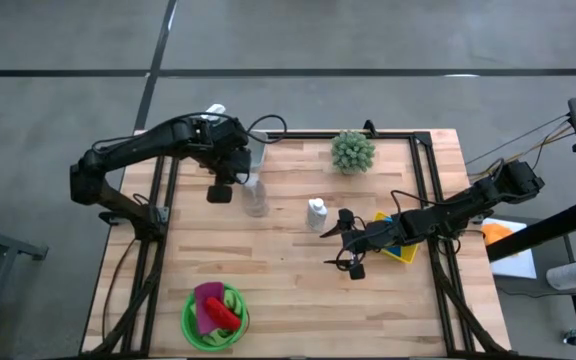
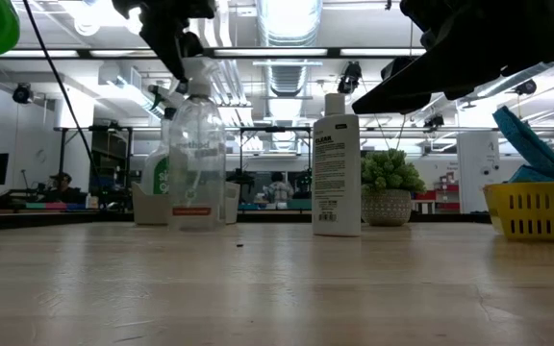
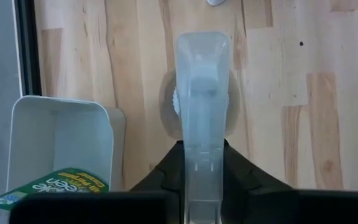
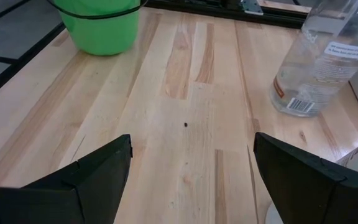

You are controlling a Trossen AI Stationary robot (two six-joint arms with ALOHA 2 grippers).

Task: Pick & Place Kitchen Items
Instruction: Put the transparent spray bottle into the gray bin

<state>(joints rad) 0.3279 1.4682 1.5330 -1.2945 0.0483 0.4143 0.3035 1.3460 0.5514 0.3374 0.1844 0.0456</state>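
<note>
Pale wood table [image 1: 288, 260], planks smooth and matt with visible grain, and right between the left gripper [image 3: 202, 163]'s matt black fingers sits the clear spray bottle [image 2: 196, 163], glossy see-through plastic with a frosted trigger head. Just beside it a white plastic tub [image 3: 61, 143], smooth and dull; ahead of the right gripper [image 4: 191, 165] a shiny green plastic bowl [image 4: 98, 25]. Yellow basket [image 2: 537, 211] in ribbed plastic mesh, white bottle [image 2: 337, 168] smooth with a paper-look label.

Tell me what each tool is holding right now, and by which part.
The left tool is shut on the clear plastic spray bottle, gripping its trigger head from above. The right tool is open over bare wood and holds nothing.
</note>
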